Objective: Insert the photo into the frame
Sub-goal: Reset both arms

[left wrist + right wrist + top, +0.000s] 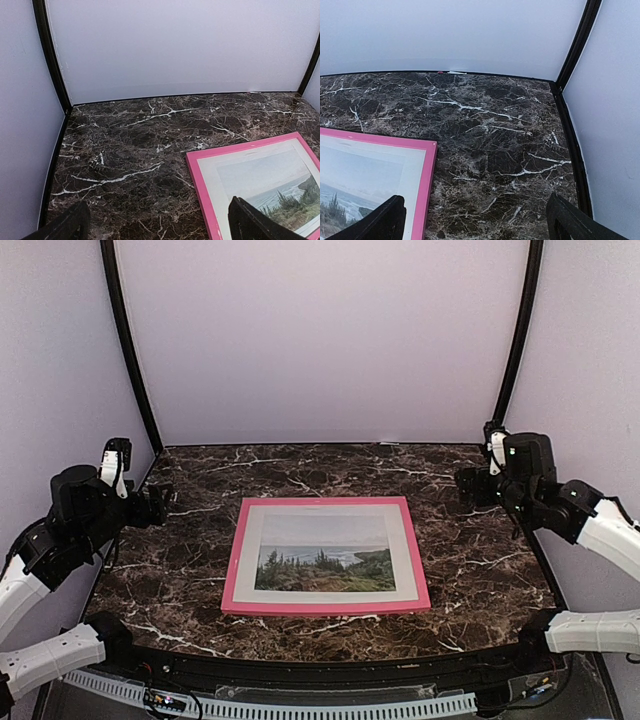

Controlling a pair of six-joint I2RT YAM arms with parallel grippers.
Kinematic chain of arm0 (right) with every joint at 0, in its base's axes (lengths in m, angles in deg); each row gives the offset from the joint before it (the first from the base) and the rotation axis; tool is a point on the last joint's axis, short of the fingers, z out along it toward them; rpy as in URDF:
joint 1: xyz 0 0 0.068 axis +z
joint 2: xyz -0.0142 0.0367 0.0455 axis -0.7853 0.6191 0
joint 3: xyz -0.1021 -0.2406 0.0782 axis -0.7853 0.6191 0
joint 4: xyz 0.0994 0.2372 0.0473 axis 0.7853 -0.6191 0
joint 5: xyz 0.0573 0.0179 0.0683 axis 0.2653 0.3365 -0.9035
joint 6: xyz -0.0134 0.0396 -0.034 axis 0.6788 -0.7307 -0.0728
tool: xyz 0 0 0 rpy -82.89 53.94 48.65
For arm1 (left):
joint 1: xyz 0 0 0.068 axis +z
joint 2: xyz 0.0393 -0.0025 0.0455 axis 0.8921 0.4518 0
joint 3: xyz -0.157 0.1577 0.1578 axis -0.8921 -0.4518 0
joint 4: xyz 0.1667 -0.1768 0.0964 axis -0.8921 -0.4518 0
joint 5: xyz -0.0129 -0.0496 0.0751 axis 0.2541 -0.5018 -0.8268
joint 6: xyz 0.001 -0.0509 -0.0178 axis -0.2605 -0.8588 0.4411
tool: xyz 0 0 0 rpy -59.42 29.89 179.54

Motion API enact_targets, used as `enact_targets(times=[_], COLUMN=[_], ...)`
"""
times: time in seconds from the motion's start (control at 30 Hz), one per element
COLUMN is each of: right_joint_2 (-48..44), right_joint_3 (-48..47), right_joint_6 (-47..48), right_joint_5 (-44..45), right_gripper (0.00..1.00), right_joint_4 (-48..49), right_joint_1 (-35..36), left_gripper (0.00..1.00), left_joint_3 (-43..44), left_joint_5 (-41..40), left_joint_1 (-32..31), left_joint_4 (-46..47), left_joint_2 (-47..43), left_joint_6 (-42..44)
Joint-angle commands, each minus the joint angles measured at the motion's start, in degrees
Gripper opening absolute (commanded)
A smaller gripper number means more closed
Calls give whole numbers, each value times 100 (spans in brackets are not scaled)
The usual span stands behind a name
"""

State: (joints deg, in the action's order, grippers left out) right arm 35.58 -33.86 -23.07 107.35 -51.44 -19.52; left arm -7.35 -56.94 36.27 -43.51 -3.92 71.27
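The pink-red frame (326, 605) lies flat, face up, in the middle of the dark marble table (200, 550). Inside it, behind a white mat, sits the photo (325, 558) of conifers, grass, water and sky. In the left wrist view the frame (200, 185) and the photo (280, 187) fill the lower right corner. In the right wrist view the frame (426, 185) and the photo (350, 185) fill the lower left. My left gripper (160, 502) hangs above the table's left edge, open and empty. My right gripper (466, 488) hangs above the right side, open and empty.
White walls with black corner posts (128, 350) close in the table at the back and both sides. A black rail (320, 670) runs along the near edge by the arm bases.
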Motion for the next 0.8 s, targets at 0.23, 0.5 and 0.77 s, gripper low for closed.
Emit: enact_targets(times=[0.23,0.5,0.77], right_joint_2=[-193,-210,-155], right_joint_3=[122,163,156], right_joint_6=[1,-12,2], right_joint_5=[138,135,165], right_gripper=[99,99,98], right_joint_4=[224,256,231], right_joint_1=[-15,-17,-19], left_gripper=[99,99,99], left_joint_3=[50,41,41], left_joint_5=[95,69,74], left_joint_1=[24,24,24], left_joint_4=[-119,-137,-143], left_joint_2=[-88,-90,-85], left_joint_6=[24,14,1])
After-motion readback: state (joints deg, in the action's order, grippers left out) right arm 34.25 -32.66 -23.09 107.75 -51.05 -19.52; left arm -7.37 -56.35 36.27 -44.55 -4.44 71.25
